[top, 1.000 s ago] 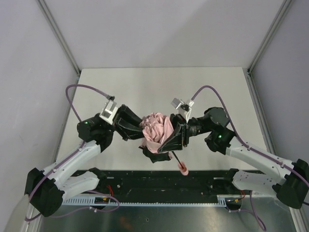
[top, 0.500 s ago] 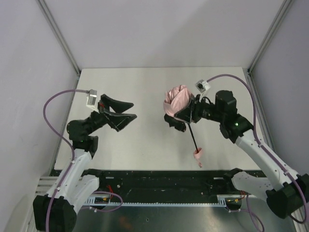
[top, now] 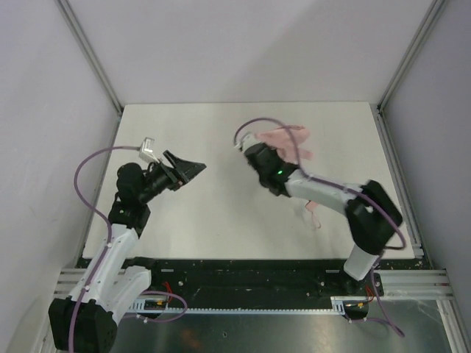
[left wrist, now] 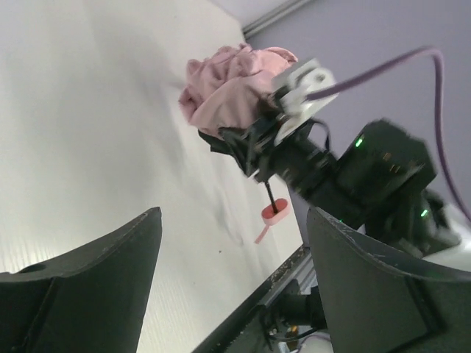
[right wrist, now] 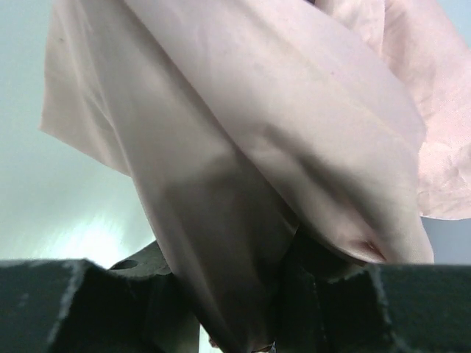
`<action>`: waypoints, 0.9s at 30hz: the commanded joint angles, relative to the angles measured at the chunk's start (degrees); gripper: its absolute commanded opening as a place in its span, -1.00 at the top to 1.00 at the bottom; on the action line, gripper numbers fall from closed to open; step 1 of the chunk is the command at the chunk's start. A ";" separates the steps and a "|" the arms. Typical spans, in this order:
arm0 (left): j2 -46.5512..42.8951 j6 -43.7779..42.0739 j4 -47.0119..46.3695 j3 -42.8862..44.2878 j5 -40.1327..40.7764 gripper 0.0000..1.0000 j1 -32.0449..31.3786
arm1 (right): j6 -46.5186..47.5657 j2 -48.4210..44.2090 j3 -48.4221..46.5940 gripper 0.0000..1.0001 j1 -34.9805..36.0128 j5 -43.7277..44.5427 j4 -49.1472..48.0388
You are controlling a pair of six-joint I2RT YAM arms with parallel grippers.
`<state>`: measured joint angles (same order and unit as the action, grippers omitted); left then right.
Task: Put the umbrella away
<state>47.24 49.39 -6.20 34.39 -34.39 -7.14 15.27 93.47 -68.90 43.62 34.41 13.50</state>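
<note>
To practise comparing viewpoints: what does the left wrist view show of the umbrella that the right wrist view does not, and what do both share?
Only the left wrist view shows the umbrella with its black shaft, pink handle, and the right arm gripping it. Only the right wrist view shows the fabric folds close up, entering its own jaws. Both show pale pink fabric and the white table.

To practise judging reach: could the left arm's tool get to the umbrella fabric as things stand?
Probably yes: the left tool is open and only bare table lies before the umbrella, though the right tool grips it.
</note>
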 commanded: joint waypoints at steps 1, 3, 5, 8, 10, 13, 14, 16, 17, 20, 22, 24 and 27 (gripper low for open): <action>-0.32 9.64 7.92 -4.26 7.59 -0.64 -0.30 | 12.80 9.19 -1.77 1.00 8.19 14.31 -11.55; 1.12 14.76 7.97 -7.59 8.07 -0.64 -0.33 | 10.91 12.50 -1.76 1.00 11.33 12.53 -11.36; 3.28 18.62 7.96 -9.92 7.42 -0.63 -0.38 | 7.87 14.83 -1.50 1.00 13.71 9.20 -9.38; 7.24 21.63 7.94 -11.67 5.59 -0.51 -0.43 | 3.54 17.14 -0.39 1.00 16.13 2.34 -5.82; 9.24 23.69 7.95 -12.93 4.91 -0.46 -0.47 | 0.60 17.99 0.60 1.00 16.61 -2.99 -4.26; 10.40 26.75 7.77 -14.77 5.89 -0.52 -0.47 | -1.87 18.59 2.77 1.00 16.81 -11.79 -2.99; 10.27 27.62 7.68 -15.40 6.87 -0.57 -0.49 | -2.33 18.94 3.14 1.00 16.83 -14.31 -2.31; 9.35 30.36 7.21 -17.14 8.35 -0.67 -0.53 | -3.20 19.45 3.79 1.00 16.85 -18.86 -1.34; 8.69 31.97 6.88 -18.08 9.11 -0.72 -0.65 | -3.61 19.55 4.31 1.00 16.81 -20.97 -1.18; 6.93 37.39 2.41 -21.00 10.91 -0.76 -0.82 | -5.42 19.18 6.43 1.00 15.76 -26.82 -2.09; 5.41 40.23 -0.55 -22.98 11.54 -0.65 -0.72 | -7.31 18.43 8.33 1.00 13.99 -30.12 -3.88; 3.54 40.41 -1.51 -24.18 12.66 -0.51 -0.69 | -9.24 17.12 10.43 1.00 11.94 -32.33 -6.28; 2.71 40.25 -1.82 -25.52 13.04 -0.44 -0.69 | -11.49 14.10 13.32 1.00 9.26 -34.70 -9.42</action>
<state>51.48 86.70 -7.22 10.44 -25.34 -7.97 13.17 106.91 -61.65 55.22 18.24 4.62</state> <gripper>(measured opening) 0.730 0.374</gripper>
